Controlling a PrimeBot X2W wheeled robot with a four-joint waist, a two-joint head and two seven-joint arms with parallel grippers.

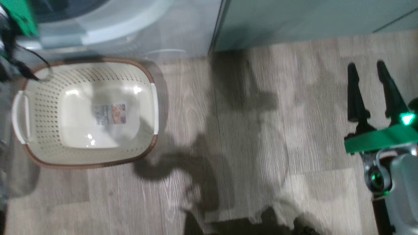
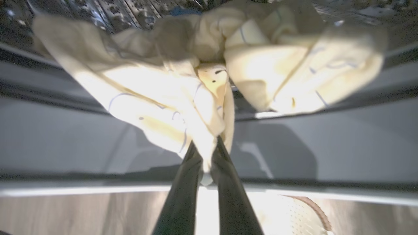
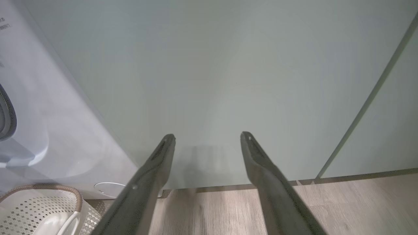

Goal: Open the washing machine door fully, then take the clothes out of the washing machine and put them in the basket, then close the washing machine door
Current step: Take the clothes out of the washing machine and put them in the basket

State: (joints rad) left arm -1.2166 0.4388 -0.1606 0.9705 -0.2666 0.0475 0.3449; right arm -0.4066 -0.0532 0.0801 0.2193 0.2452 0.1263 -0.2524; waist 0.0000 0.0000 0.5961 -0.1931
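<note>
Clothes (image 2: 163,88) hang clamped in the jaws of the left gripper (image 2: 208,143), while the right gripper (image 3: 207,135) holds its jaws wide apart.

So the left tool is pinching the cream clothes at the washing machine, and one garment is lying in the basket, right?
Not quite: the head view shows the basket holding only its floor sticker, no garment. The left tool does pinch the clothes at the washing machine.

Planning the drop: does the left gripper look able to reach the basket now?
Likely yes: left gripper, shut on the clothes at the washing machine, has the empty basket just below, nothing between.
</note>
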